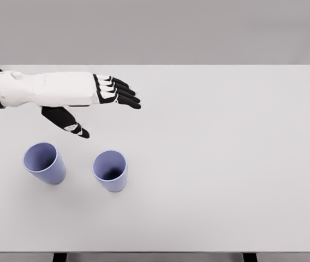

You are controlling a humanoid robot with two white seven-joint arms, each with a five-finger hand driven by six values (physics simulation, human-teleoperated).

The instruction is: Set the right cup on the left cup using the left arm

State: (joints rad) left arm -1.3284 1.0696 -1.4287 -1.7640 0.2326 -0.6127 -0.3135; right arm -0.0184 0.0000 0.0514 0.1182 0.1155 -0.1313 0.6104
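- Table point(226, 164): flat rectangular top, plain white, matte and smooth; dark leg tops show just under its near edge. Taken as the landmark for all entries below.
- Right cup point(111, 171): lavender-blue, smooth plastic look, round open mouth, walls tapering to a narrower base. Stands upright on the table, in its near left part, mouth facing up with a shaded interior. Nothing touches it.
- Left cup point(45, 163): same colour, shape and finish as the right cup; upright on the table, farther toward the table's left edge and near its partner, with a clear strip of white between the two. Interior shaded, base hidden behind its own wall.
- Left arm point(40, 89): white, smooth hard shell with a dark band near the picture's left edge; reaches across the table's far left part, lying roughly level.
- Left hand point(97, 103): black segments with white knuckle plates. Four fingers point(123, 94) stretch out straight and close together, pointing toward the table's middle; the thumb point(67, 121) splays downward toward the near edge, wide apart from them. It holds nothing and sits above the table surface, beyond both cups and apart from them.
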